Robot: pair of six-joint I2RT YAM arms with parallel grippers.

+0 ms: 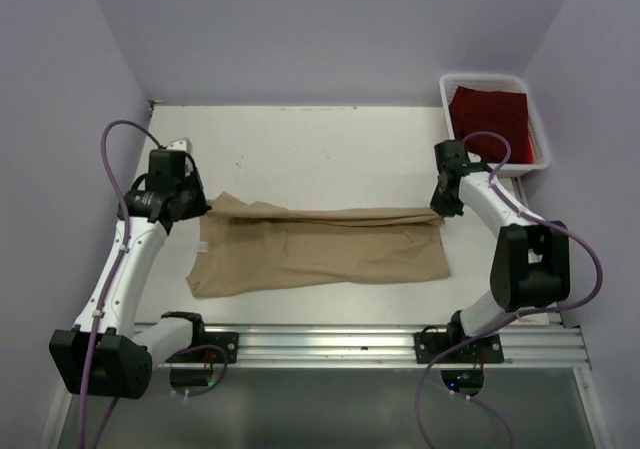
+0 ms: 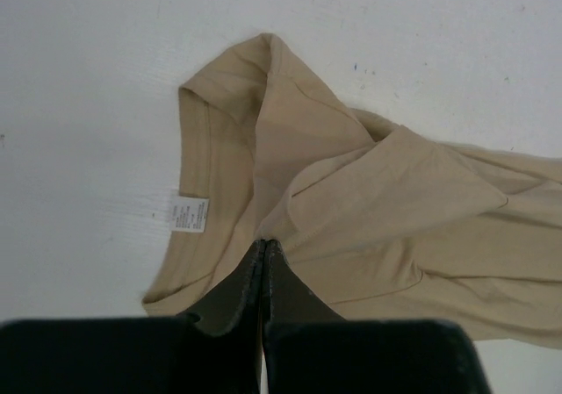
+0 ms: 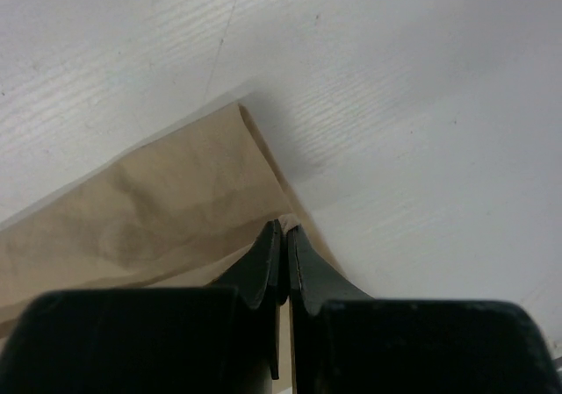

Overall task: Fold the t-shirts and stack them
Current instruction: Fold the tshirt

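Note:
A tan t-shirt (image 1: 320,249) lies lengthwise across the near half of the table, its far edge lifted into a taut line between the two arms. My left gripper (image 1: 207,207) is shut on the shirt's left end near the collar (image 2: 265,241); a small white neck label (image 2: 190,214) shows just on the near side of it. My right gripper (image 1: 440,212) is shut on the shirt's right edge (image 3: 284,225), with cloth pinched at the fingertips. A dark red t-shirt (image 1: 490,121) lies in the white bin at the back right.
The white plastic bin (image 1: 533,119) stands at the table's back right corner, close behind the right arm. Purple walls close in the table on three sides. A metal rail (image 1: 330,344) runs along the near edge between the arm bases.

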